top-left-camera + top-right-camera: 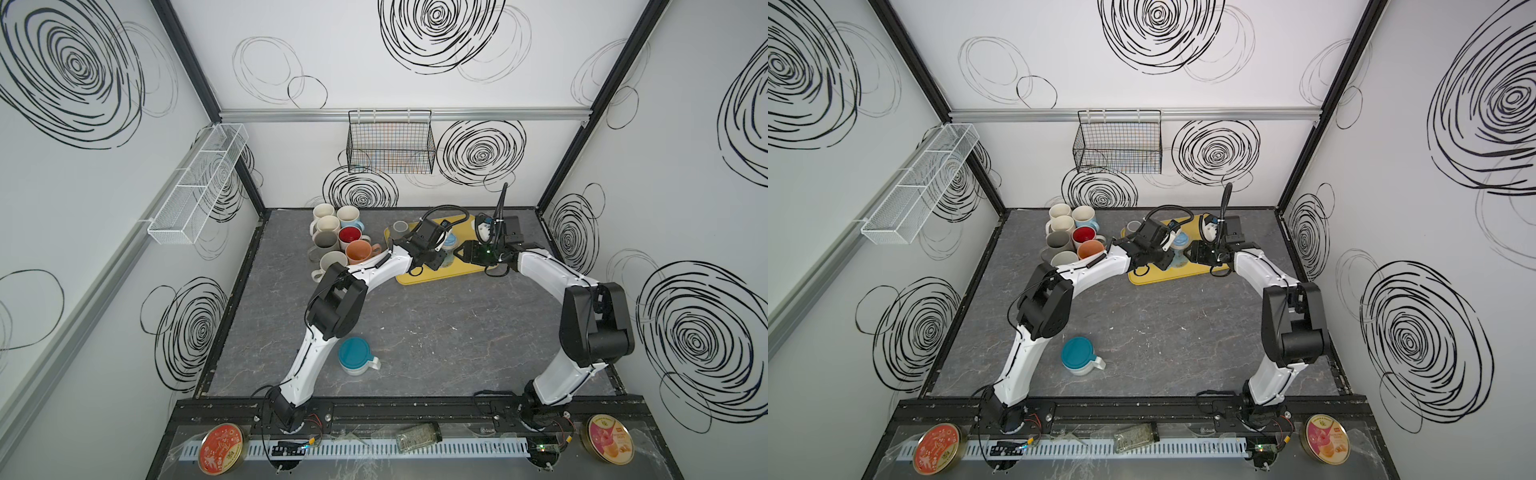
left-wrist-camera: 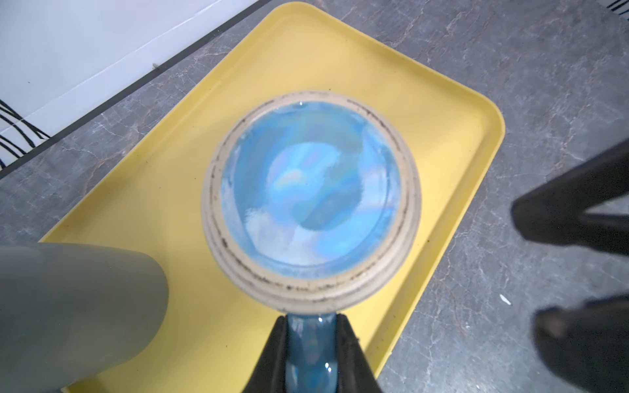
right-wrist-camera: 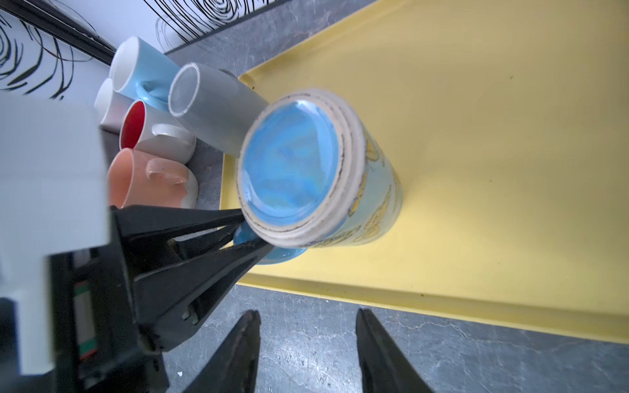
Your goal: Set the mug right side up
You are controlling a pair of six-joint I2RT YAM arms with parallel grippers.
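A blue mug stands upside down on the yellow tray, its glazed base ringed in beige facing up. In the right wrist view the mug shows yellow patterning on its side. My left gripper is shut on the mug's dark blue handle, one finger on each side of it. My right gripper stands open over the grey table just off the tray's edge, with nothing between its fingers. In a top view the mug sits between the two wrists.
A grey mug stands upside down on the tray beside the blue one. Several upright mugs cluster left of the tray. A teal-bottomed mug sits upside down near the front. A wire basket hangs on the back wall.
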